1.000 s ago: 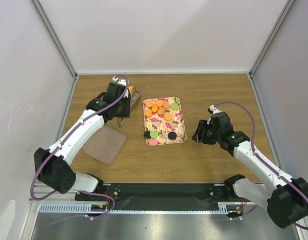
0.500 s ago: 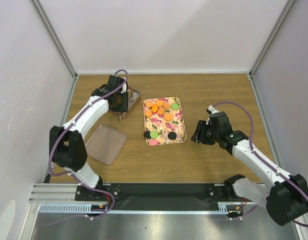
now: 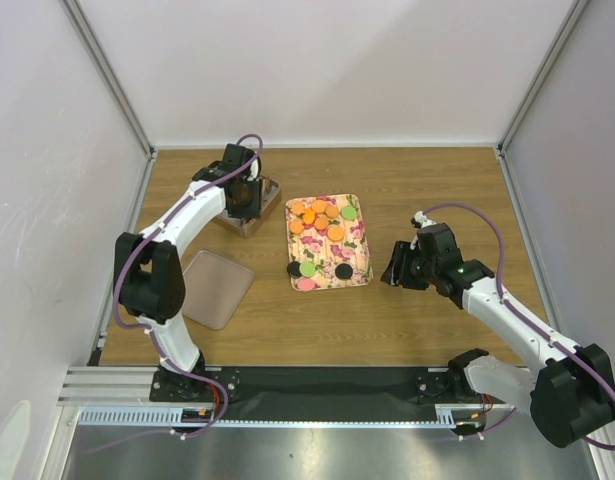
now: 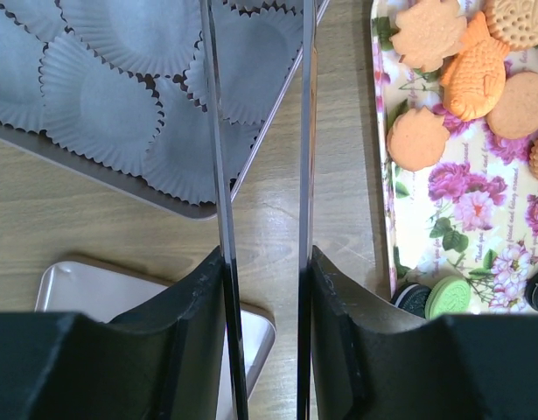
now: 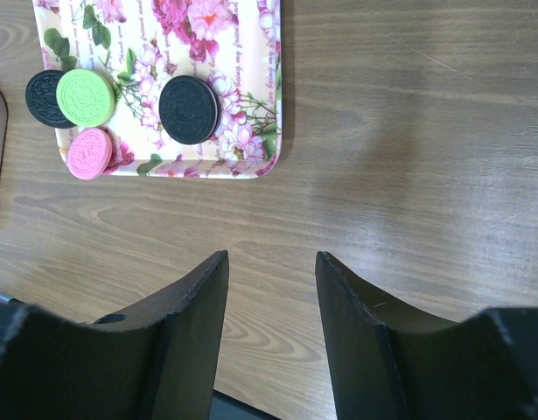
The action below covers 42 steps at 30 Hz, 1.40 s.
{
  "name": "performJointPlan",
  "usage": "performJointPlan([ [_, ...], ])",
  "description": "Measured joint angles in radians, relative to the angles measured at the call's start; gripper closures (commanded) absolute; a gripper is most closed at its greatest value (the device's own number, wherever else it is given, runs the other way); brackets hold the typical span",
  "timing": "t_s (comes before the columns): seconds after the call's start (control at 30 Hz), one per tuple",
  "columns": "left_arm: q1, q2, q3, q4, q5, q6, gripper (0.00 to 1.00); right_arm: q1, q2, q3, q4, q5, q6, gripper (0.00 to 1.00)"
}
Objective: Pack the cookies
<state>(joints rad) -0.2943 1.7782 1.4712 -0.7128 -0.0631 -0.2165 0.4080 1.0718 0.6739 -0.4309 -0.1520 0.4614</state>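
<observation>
The cookies [image 3: 319,216] lie on the floral tray [image 3: 360,240]: orange ones at the far end, black, green and pink ones at the near end. The left wrist view shows orange cookies [image 4: 417,140] and a green one [image 4: 448,296]. My left gripper [image 3: 243,195] is over the metal box of white paper cups [image 3: 267,208]. It [image 4: 262,254] is shut on thin metal tongs [image 4: 218,131], whose blades stand apart and hold nothing. My right gripper [image 3: 395,268] is open and empty over bare wood [image 5: 273,271], right of the tray's near corner, near a black cookie [image 5: 188,109].
The box of paper cups [image 4: 102,172] is left of the floral tray [image 4: 478,219]. Its flat lid [image 3: 215,290] lies on the table at the near left and also shows in the left wrist view [image 4: 102,289]. White walls close in the table at the back and sides.
My left arm has folded back and its gripper has come down with the tongs over the box of paper cups. The right arm has barely moved.
</observation>
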Motion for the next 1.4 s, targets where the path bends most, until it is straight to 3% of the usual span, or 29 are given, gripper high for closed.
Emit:
performJointPlan([
  [1.4, 0.001, 0.006, -0.012, 0.000, 0.017, 0.016, 0.50, -0.005, 0.001, 0.000, 0.002, 0.000, 0.000, 0.50],
])
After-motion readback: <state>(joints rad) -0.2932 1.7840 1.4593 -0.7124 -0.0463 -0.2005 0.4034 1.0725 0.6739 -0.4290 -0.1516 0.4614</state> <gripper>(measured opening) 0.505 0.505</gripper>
